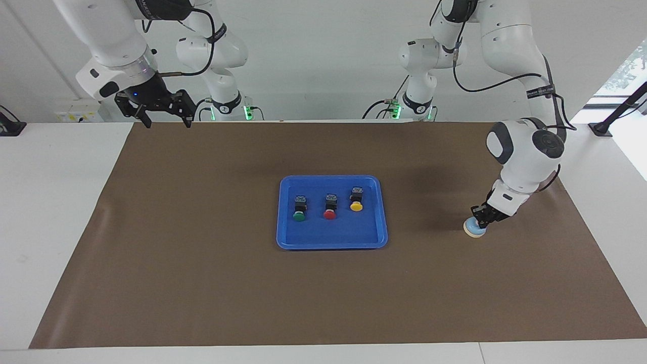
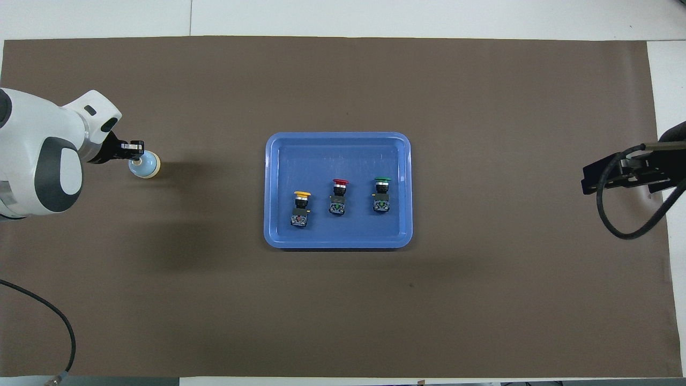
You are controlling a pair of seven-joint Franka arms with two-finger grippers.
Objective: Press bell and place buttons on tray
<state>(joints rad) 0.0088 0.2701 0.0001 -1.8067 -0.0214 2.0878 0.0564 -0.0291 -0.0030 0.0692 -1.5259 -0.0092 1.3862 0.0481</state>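
Covering the white table [image 1: 50, 202], brown mat [image 1: 202, 283], apparently seamless, pale wall [image 1: 323, 55].

White table [image 1: 60, 202], brown mat [image 1: 202, 283], blue tray [image 1: 329, 243], bell [image 1: 474, 229]

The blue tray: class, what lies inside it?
Inside the blue tray lie three buttons in a row: yellow, red and green. Nothing covers them; only the floor beneath each is hidden.

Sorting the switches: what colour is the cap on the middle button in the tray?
Red; clearest in the overhead view.
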